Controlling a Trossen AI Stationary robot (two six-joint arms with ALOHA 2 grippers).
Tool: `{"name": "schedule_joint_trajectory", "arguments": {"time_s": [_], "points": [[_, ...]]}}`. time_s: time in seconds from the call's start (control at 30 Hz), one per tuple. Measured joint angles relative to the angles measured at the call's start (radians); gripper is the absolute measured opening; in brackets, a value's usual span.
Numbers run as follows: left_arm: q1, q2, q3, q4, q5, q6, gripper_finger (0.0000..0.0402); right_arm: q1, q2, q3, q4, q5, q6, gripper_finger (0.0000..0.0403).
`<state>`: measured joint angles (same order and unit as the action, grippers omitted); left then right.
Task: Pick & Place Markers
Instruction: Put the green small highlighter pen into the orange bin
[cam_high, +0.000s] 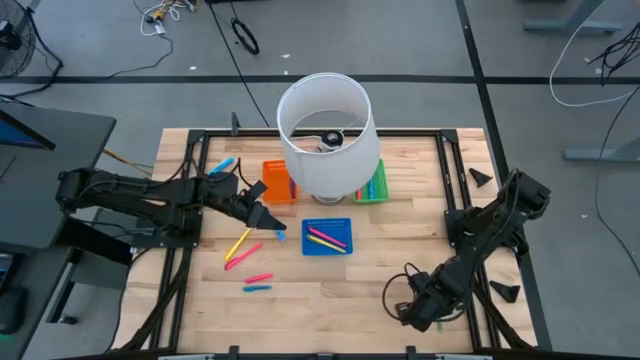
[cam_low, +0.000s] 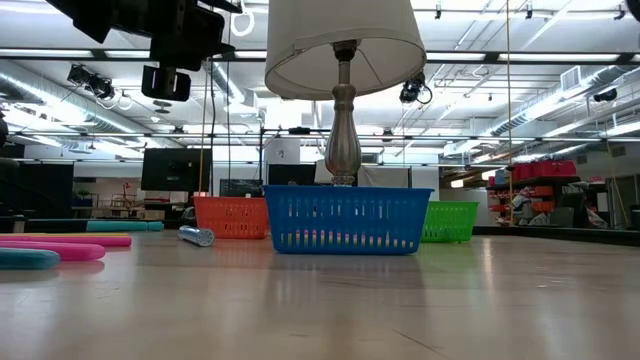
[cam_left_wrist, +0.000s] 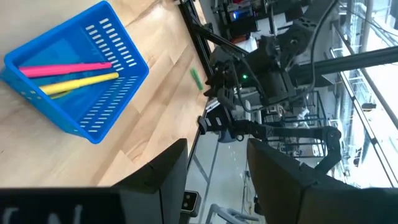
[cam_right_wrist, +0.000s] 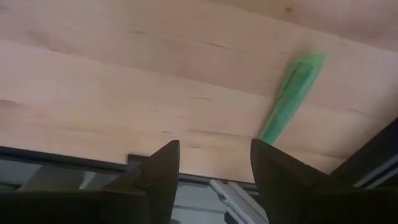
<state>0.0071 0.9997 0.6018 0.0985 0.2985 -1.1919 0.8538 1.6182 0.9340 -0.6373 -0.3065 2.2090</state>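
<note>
A blue tray at the table's middle holds a pink marker and a yellow marker. More markers lie loose on the wood left of it: yellow, pink, teal. My left gripper hovers open just left of the blue tray, nothing between its fingers. My right gripper is low near the table's near right edge, open and pointing steeply down. A green marker lies flat on the wood just beyond its fingers.
A white-shaded lamp stands at the far middle, between an orange tray and a green tray. A blue marker lies at the far left. A dark frame runs around the table. Bare wood stretches between the blue tray and my right gripper.
</note>
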Motion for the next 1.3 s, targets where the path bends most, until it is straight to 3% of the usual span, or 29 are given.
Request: {"name": "schedule_joint_trajectory", "arguments": {"time_s": [0.37,0.57,0.83,0.97,1.17,1.3], "points": [[0.000,0.000,0.000,-0.002,-0.037,-0.008,0.0174,0.042,-0.110,-0.196,0.126,0.000,0.084,0.0198],[0.000,0.000,0.000,-0.005,-0.037,-0.027,0.0174,0.043,-0.116,-0.338,0.358,-0.016,0.118,0.0198],[0.000,0.000,0.000,-0.007,-0.037,-0.027,0.0174,0.042,-0.119,-0.369,0.408,-0.027,0.102,0.0189],[0.001,0.000,0.000,-0.007,-0.044,-0.027,0.0174,0.043,-0.118,-0.370,0.407,-0.038,0.094,0.0146],[0.001,0.000,0.000,-0.007,-0.044,-0.027,0.0174,0.044,-0.116,-0.371,0.426,-0.043,0.086,0.0047],[0.001,0.000,0.000,-0.007,-0.046,-0.027,0.0174,0.044,-0.115,-0.370,0.455,-0.031,0.075,0.0012]]}}
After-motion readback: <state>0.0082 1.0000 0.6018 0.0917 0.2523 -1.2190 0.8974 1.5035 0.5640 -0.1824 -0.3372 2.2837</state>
